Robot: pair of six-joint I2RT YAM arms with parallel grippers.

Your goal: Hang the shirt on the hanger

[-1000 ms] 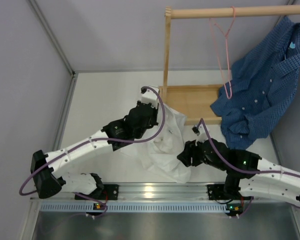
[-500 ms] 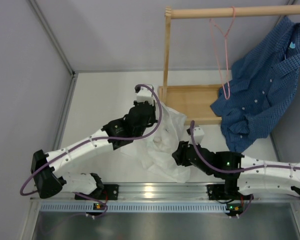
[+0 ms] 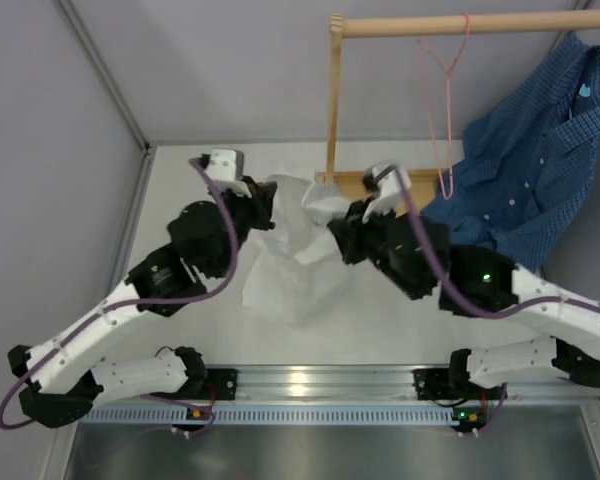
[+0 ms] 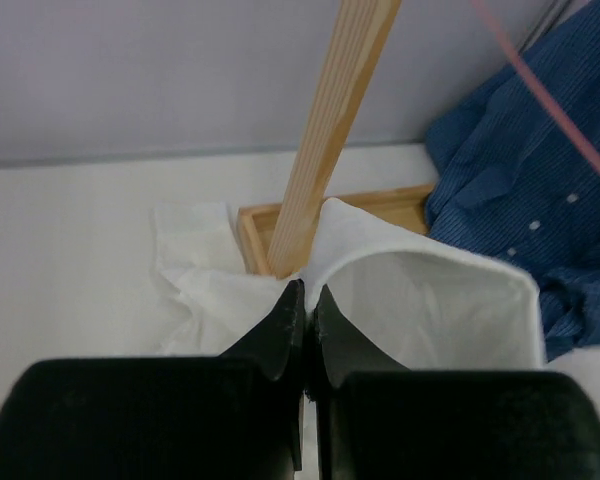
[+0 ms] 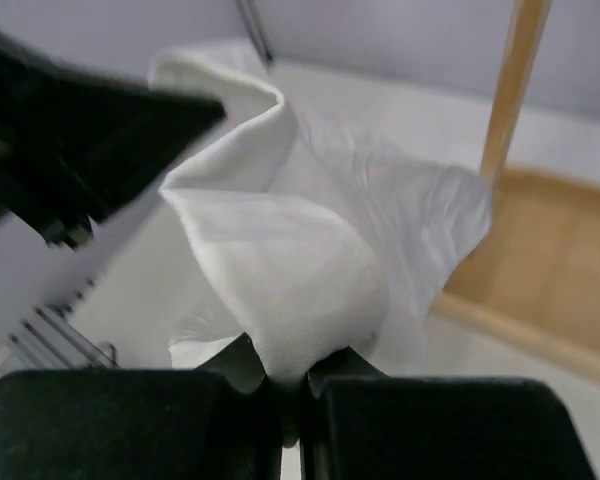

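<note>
The white shirt (image 3: 295, 255) hangs lifted between both arms, its lower part draping toward the table. My left gripper (image 3: 265, 205) is shut on its left upper edge; in the left wrist view the cloth (image 4: 430, 300) is pinched between the closed fingers of that gripper (image 4: 307, 295). My right gripper (image 3: 338, 232) is shut on the right upper edge, where a fold of the shirt (image 5: 290, 270) bulges out of its jaws (image 5: 290, 375). The pink wire hanger (image 3: 445, 100) hangs from the wooden rail (image 3: 460, 24), apart from the shirt, up and to the right.
A blue checked shirt (image 3: 525, 180) hangs at the right end of the rail. The rail's upright post (image 3: 333, 100) and wooden base tray (image 3: 420, 190) stand right behind the white shirt. Grey walls close in on the left and at the back.
My right gripper has closed on the shirt. Both arms have risen and shifted left, lifting the shirt off the table and spreading it between them.
</note>
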